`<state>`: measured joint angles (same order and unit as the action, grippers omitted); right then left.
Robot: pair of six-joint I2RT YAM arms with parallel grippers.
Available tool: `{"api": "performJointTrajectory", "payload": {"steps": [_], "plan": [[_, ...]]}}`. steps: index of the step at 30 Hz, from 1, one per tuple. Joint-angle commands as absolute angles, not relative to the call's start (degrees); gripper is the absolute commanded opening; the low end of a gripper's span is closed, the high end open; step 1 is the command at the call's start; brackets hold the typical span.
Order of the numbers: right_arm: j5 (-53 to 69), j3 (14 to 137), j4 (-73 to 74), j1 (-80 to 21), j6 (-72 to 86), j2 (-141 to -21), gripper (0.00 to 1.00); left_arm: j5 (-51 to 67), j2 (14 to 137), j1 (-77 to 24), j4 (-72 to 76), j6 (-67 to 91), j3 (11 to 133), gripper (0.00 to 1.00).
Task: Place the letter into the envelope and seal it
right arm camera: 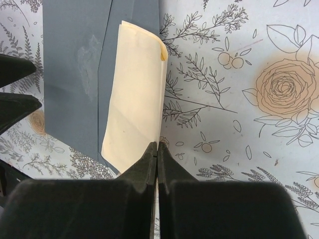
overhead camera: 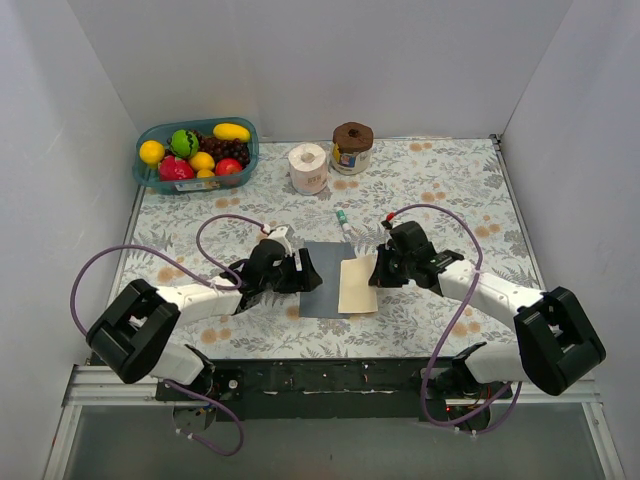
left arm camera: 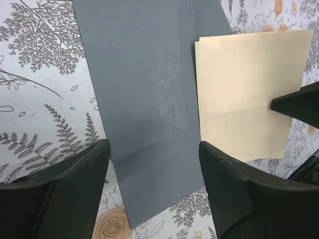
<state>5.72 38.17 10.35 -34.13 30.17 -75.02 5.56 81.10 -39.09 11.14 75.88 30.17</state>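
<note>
Left gripper (left arm camera: 154,149) low, jaws spread wide; right gripper (right arm camera: 157,149) jaws pressed together; both angled inward.

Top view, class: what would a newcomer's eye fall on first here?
Centre stage, the cream letter overlaps the grey envelope, its edge pinched by the right gripper. The left gripper hangs open over the envelope. A bright fruit basket sits at the far left corner.

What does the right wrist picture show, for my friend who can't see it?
The right gripper pinches its fingers shut on the near edge of the cream letter. The letter curls up at its far corner and overlaps the grey envelope on a flowery tablecloth.
</note>
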Motion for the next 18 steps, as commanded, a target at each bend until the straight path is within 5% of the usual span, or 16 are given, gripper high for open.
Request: {"api": "performJointTrajectory", "payload": {"steps": [1,18], "plan": [[5.4,40.9,9.7,-33.8,30.1,-75.1,0.01,0.7,77.4,-38.9,9.4,75.2,31.2,0.72],[5.9,42.1,8.0,-33.2,30.7,-77.3,0.01,3.0,83.3,-38.9,10.5,75.7,31.3,0.73]]}}
